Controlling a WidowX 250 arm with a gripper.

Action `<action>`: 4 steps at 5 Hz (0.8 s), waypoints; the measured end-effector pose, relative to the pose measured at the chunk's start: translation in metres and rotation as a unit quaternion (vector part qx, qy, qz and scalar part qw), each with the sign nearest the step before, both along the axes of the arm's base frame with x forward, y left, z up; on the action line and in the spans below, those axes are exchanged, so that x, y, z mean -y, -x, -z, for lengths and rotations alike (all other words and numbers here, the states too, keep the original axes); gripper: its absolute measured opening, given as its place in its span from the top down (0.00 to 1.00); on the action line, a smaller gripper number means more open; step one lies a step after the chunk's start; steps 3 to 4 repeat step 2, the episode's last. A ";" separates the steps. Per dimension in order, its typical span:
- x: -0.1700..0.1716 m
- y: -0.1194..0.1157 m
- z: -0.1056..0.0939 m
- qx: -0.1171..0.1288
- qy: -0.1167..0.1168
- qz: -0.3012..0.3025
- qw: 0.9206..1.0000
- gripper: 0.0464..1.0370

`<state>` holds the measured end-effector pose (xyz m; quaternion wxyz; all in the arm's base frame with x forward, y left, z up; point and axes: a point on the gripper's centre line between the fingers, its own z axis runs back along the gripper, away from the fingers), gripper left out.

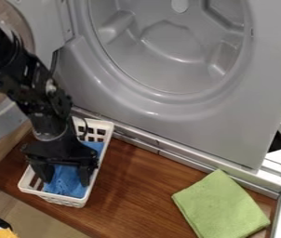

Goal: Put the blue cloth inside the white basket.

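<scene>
Blue cloth (66,182) — inside white basket (60,200)

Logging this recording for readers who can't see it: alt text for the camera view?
Black gripper, jaws apart, over a blue cloth in a white basket on a wooden board; green cloth at right, grey washer behind.

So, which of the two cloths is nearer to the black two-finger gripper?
The blue cloth, inside the white plastic basket, right under the gripper; the green folded cloth lies apart, on brown wood.
</scene>
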<state>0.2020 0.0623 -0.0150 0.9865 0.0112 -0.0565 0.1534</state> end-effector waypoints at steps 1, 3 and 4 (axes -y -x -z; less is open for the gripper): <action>0.000 -0.001 -0.028 0.001 -0.025 -0.008 1.000 0.04; 0.002 0.001 -0.050 0.019 -0.022 -0.008 1.000 0.04; 0.002 0.001 -0.050 0.019 -0.022 -0.008 1.000 0.04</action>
